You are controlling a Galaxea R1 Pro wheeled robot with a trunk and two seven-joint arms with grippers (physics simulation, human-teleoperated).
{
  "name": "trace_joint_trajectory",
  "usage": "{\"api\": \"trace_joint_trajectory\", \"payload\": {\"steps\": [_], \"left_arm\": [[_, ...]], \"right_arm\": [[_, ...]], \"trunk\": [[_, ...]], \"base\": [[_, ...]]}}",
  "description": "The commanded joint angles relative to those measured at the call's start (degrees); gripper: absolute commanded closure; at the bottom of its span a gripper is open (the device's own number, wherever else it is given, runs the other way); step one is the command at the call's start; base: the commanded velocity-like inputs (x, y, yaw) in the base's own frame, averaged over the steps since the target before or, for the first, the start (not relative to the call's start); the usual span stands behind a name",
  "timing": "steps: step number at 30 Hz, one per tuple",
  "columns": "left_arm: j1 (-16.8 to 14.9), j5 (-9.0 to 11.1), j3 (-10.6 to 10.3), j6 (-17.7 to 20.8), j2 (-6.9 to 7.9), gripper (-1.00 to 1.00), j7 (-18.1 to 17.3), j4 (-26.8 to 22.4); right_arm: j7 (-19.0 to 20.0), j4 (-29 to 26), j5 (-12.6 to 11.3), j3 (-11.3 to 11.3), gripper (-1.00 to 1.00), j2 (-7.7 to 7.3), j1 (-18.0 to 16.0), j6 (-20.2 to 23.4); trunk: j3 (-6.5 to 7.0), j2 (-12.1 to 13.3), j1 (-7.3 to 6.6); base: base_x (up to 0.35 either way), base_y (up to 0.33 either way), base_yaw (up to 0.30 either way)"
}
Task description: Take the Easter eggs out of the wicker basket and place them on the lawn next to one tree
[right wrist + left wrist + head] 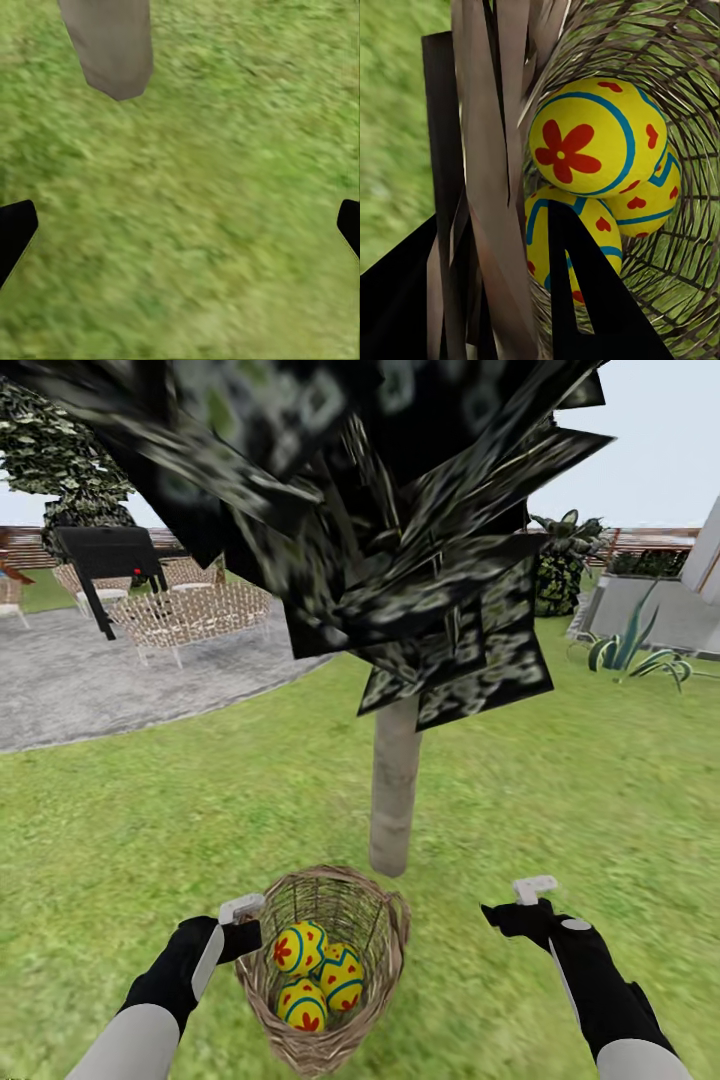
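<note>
While the left tool (245, 922) clamps the basket (385, 960) rim, three eggs (318, 972) lie inside the basket.

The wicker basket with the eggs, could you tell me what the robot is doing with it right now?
The left gripper is clamped on the rim of the wicker basket, which appears lifted and tipped toward the camera just in front of the tree. All three Easter eggs sit inside it. The right gripper hangs open and empty above the lawn beside the trunk.
</note>
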Motion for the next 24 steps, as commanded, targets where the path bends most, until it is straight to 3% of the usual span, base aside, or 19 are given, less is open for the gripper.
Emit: {"api": "trace_joint_trajectory", "payload": {"steps": [1, 9, 17, 24], "left_arm": [[-0.03, 0.48, 0.01, 0.00, 0.01, 1.00, -0.02, 0.00], [-0.01, 0.48, 0.01, 0.00, -0.03, 1.00, 0.00, -0.08], [-0.02, 0.48, 0.01, 0.00, 0.11, 1.00, 0.00, -0.08], [-0.04, 0.48, 0.01, 0.00, 0.11, 1.00, 0.00, -0.08]], "right_arm": [[-0.04, 0.00, 0.02, 0.00, -1.00, 0.00, 0.00, 0.00], [0.02, 0.01, -0.10, 0.00, -1.00, -0.02, 0.00, 0.00], [0.02, 0.08, -0.15, 0.00, -1.00, -0.06, 0.00, 0.00], [0.02, 0.08, -0.15, 0.00, -1.00, -0.07, 0.00, 0.00]], "trunk": [[-0.02, 0.00, 0.00], [-0.03, 0.00, 0.00], [-0.03, 0.00, 0.00], [-1.29, -2.81, 1.54]], "base": [[0.319, -0.082, 0.177], [0.291, -0.071, 0.014], [0.009, -0.001, 0.000], [0.000, 0.000, 0.000]]}}
